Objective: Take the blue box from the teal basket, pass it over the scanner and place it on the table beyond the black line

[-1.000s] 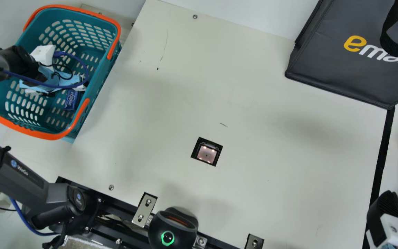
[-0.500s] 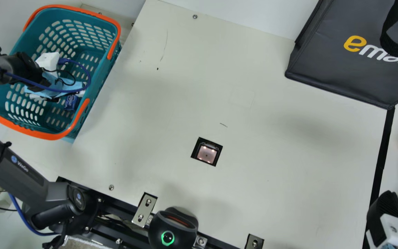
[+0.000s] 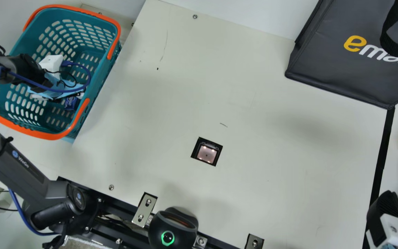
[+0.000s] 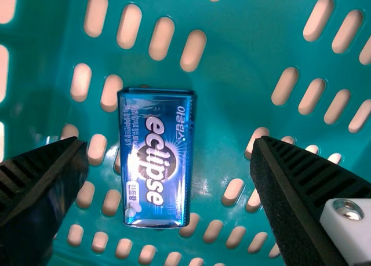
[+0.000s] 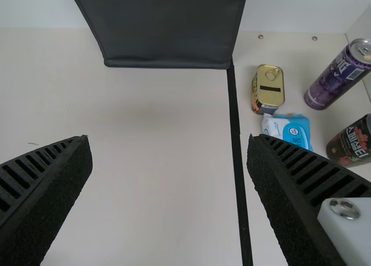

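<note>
In the main view my left gripper [image 3: 69,90] is down inside the teal basket [image 3: 97,74], its fingers largely hidden by light blue material, with the blue box [image 3: 71,103] close by. The left wrist view shows the blue box [image 4: 155,159] lying on the basket's slotted floor, between the spread fingers of my left gripper [image 4: 169,161] and touching neither. My right gripper [image 3: 385,204] is at the main view's lower right edge; in the right wrist view the same gripper [image 5: 169,161] is open and holds nothing. The scanner window [image 3: 206,153] is set in the table, and the black line [image 3: 380,159] runs down the right.
A dark bag [image 3: 337,62] stands at the back right. Beyond the line are a yellow can [image 5: 268,89], a wipes pack [image 5: 288,130], a purple can [image 5: 339,75] and a dark can [image 5: 353,143]. A black device with a green ring [image 3: 173,230] sits at the front edge.
My left arm has moved slightly to the right and toward the front over the basket, its gripper now nearer the blue box. The right arm has kept still.
</note>
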Tool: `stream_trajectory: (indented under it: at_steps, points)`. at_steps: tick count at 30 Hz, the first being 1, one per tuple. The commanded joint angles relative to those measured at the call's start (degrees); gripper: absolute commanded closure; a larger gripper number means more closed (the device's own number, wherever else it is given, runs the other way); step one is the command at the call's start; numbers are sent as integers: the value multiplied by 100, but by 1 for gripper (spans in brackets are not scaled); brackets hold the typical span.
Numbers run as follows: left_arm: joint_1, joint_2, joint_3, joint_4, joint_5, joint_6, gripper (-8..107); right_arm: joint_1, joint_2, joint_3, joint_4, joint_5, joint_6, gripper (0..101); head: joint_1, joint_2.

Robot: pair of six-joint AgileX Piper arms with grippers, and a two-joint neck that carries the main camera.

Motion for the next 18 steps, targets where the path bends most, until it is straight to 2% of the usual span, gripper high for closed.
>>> stream_trajectory:
  at_steps: [1,18]
  points:
    - [2,29,-26,-3,14,15,9,0,0,0,0,0,0,6,-166,14]
    - [-15,242,-234,-87,141,110,9,0,0,0,0,-7,0,6,-166,14]
